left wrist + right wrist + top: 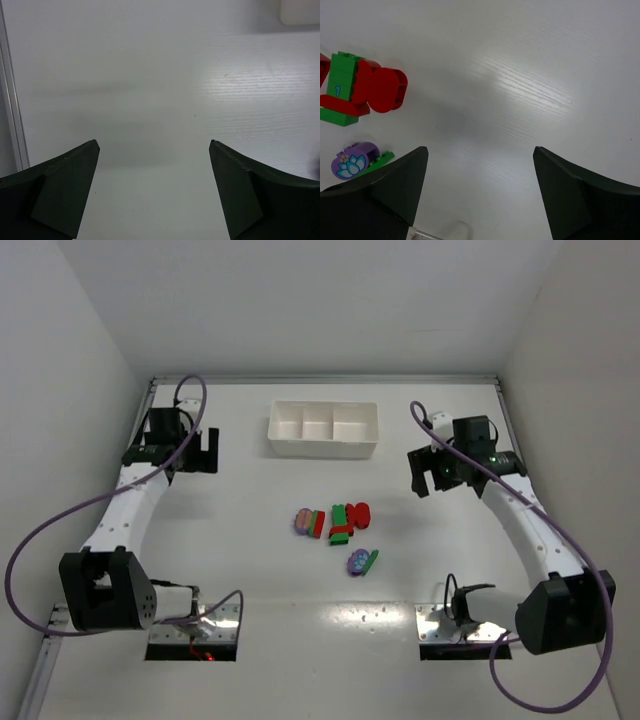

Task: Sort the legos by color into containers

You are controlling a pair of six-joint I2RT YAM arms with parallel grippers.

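Observation:
The legos lie in a loose group mid-table: a purple piece point(303, 520), a red brick point(318, 524), a green brick point(340, 525) and a rounded red piece point(358, 513). Nearer the arms sit a purple piece point(356, 562) and a small green one point(371, 560). The white three-compartment tray point(322, 448) stands behind them with nothing in it. My left gripper point(208, 450) hangs open at the far left, over bare table point(154, 144). My right gripper point(422, 472) is open to the right of the group point(481, 149), with the green brick point(342, 87) and red piece point(385, 90) to its left.
White walls close in the table on the left, back and right. A metal rail point(12, 110) runs along the left edge. One corner of the tray point(300, 12) shows at the top right of the left wrist view.

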